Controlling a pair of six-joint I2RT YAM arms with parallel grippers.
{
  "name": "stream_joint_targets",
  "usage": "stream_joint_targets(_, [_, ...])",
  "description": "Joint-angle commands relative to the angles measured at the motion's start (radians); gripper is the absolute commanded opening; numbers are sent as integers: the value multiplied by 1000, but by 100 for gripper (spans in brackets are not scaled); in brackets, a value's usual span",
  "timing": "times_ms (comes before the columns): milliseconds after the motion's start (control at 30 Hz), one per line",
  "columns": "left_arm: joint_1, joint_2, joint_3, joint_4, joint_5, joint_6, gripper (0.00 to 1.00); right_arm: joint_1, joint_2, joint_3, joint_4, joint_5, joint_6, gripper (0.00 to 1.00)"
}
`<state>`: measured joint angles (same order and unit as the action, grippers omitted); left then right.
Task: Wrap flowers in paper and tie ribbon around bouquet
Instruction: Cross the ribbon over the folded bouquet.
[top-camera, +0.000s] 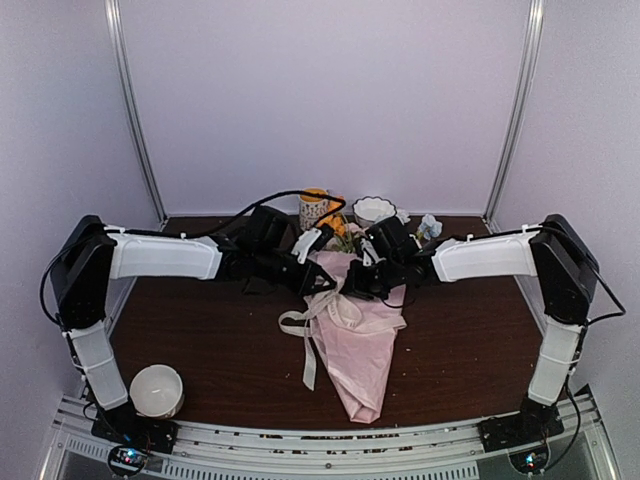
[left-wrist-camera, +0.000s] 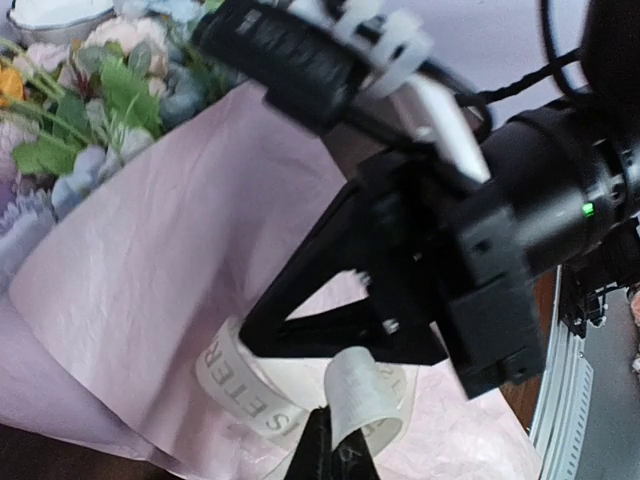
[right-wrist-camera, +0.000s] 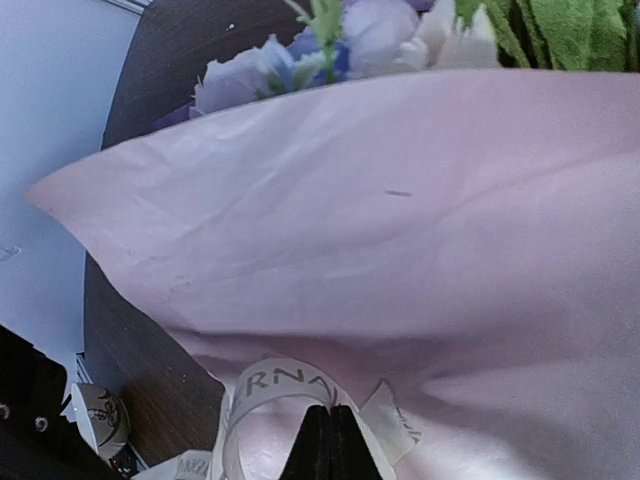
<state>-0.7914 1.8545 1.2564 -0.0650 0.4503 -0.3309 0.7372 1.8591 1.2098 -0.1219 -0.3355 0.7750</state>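
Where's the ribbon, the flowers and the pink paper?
ribbon (right-wrist-camera: 285, 382): right wrist view, on the printed loop.
flowers (left-wrist-camera: 125, 40): left wrist view, on a cream bloom.
paper (top-camera: 362, 375): top view, on the narrow lower end.

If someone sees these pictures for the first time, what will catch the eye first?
The bouquet, a pink paper cone, lies in the middle of the dark table, with its flowers toward the far wall. The left gripper and the right gripper meet over it, each shut on the cream ribbon.
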Motion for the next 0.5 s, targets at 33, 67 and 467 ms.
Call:
stream_joint_targets(33, [-36,-30,34,31,27,91,0,-3,-10,34,32,-46,-39,1])
stream_joint_targets(67, [-37,-21,39,31,32,85,0,-8,-20,27,43,-50,-36,4])
stream_joint_targets(467, [-39,68,106,-26,0,83,0,-41,-149,-65,51,29,61,31])
